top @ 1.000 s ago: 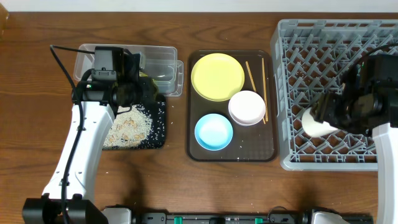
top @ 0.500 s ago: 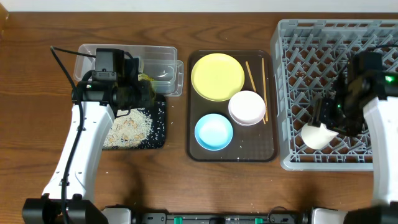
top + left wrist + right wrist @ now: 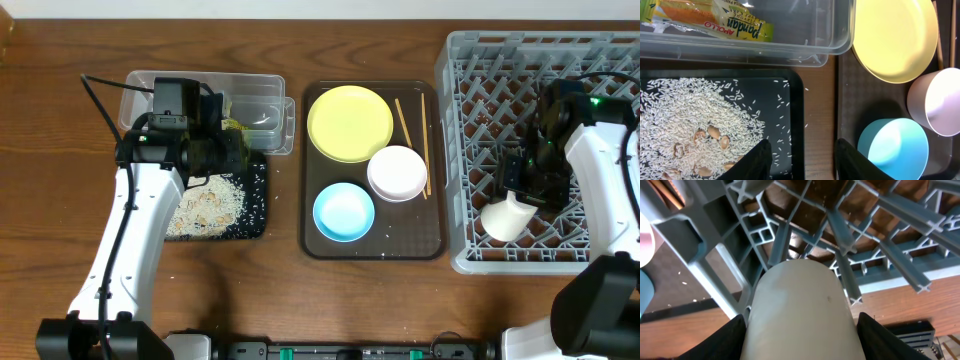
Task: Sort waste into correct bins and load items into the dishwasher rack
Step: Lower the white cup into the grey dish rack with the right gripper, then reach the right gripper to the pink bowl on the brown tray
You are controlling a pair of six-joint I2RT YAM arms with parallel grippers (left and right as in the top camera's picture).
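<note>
My left gripper (image 3: 225, 150) (image 3: 805, 162) is open and empty over the right edge of the black tray (image 3: 256, 200) (image 3: 796, 125), which holds rice grains (image 3: 210, 205) (image 3: 685, 115). The green-and-orange wrapper (image 3: 232, 125) (image 3: 715, 20) lies in the clear tub (image 3: 262, 100) (image 3: 840, 30). My right gripper (image 3: 520, 195) (image 3: 800, 340) is shut on the small white cup (image 3: 503, 219) (image 3: 800, 310), tilted low inside the grey rack (image 3: 500, 60) (image 3: 790, 235) near its front left. The yellow plate (image 3: 350, 122) (image 3: 895, 40), white bowl (image 3: 397, 172) (image 3: 937, 102), blue bowl (image 3: 344, 211) (image 3: 895, 150) and two chopsticks (image 3: 402, 120) are on the brown tray.
The dark brown serving tray (image 3: 400, 242) sits mid-table between the bins and the rack. A few loose grains lie on it and on the wood near the black tray. Bare wood runs along the front edge.
My right arm has swung round and carried the cup down towards the rack's front left corner. My left arm shifted slightly and then stayed still.
</note>
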